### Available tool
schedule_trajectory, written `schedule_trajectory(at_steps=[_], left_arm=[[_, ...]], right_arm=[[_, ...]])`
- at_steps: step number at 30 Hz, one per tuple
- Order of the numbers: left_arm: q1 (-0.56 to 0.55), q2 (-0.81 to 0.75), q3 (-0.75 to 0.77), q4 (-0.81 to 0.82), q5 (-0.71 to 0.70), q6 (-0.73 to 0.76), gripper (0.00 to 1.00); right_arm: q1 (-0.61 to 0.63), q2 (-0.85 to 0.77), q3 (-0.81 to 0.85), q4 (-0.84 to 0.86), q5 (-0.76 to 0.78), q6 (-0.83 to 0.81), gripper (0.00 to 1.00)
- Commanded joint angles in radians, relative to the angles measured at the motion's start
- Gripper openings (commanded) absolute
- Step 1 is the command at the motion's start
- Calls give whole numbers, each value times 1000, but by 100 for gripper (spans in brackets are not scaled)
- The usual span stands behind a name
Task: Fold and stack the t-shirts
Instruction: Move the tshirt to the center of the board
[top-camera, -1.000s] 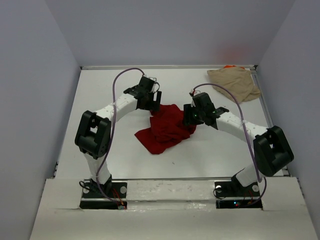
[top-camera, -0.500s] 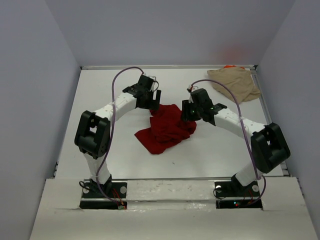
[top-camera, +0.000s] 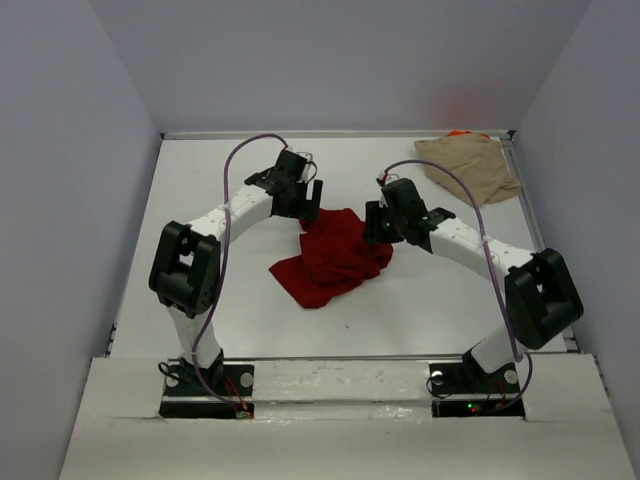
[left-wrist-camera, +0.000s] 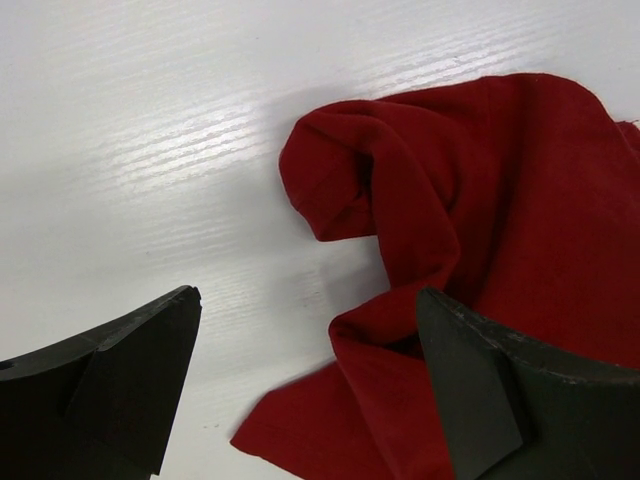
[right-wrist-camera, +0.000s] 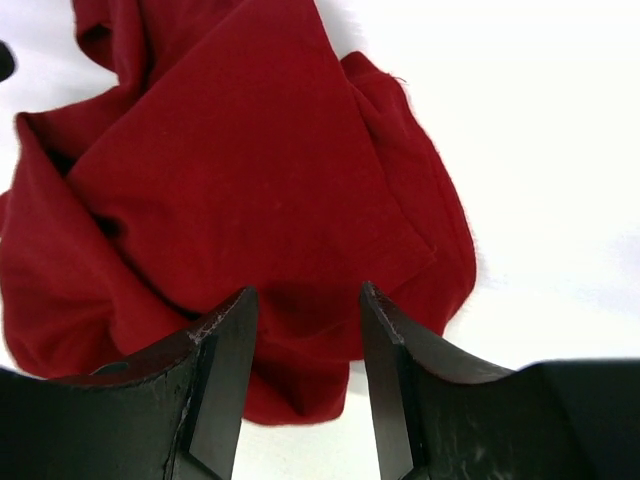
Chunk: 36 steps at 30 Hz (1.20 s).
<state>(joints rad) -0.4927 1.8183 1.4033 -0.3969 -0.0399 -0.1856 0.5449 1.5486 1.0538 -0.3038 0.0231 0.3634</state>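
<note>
You are looking at the crumpled t-shirt (top-camera: 333, 257) lying mid-table (top-camera: 200, 200) between the left gripper (top-camera: 311, 204) and the right gripper (top-camera: 376, 226), with the other t-shirt (top-camera: 468, 166) sitting in the far right corner

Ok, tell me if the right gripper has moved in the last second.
Yes, slightly: in the top view the right gripper sits a little nearer the table far edge and the tan shirt than before.
</note>
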Motion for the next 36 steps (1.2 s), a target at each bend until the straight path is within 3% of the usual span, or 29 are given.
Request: schedule_trajectory(at_steps=[1, 8, 15, 16, 19, 20, 22, 24, 26, 29, 32, 34, 36], left_arm=[[5, -63, 51, -19, 32, 1, 99], [5, -28, 53, -23, 35, 3, 99], [6, -43, 23, -16, 32, 2, 99], [6, -45, 23, -13, 34, 2, 99], [6, -39, 19, -11, 35, 2, 99], [6, -36, 22, -11, 35, 2, 99], [6, -34, 23, -13, 35, 2, 99], [6, -34, 25, -11, 35, 1, 99], [6, -39, 20, -11, 35, 2, 99], [6, -39, 16, -7, 35, 2, 99], [6, -36, 7, -2, 69, 1, 99], [6, -40, 2, 3, 69, -2, 99], [5, -42, 2, 0, 69, 0, 99]], right_arm=[[10, 62, 101, 0, -15, -18, 51], [-19, 163, 138, -8, -74, 15, 46], [-19, 104, 62, -4, -63, 39, 41], [-19, 93, 54, -4, -66, 40, 38], [-19, 55, 31, -6, -81, 49, 17], [-19, 47, 19, -6, -83, 57, 5], [-19, 27, 9, -9, -86, 60, 5], [-5, -5, -12, -18, -63, 62, 33], [35, -31, -28, -26, 25, 36, 55], [47, -64, -31, -52, 43, 22, 62], [65, -100, -51, -57, 25, 20, 88], [66, -117, -69, -61, 14, 22, 91], [66, -142, -84, -67, 6, 48, 86]])
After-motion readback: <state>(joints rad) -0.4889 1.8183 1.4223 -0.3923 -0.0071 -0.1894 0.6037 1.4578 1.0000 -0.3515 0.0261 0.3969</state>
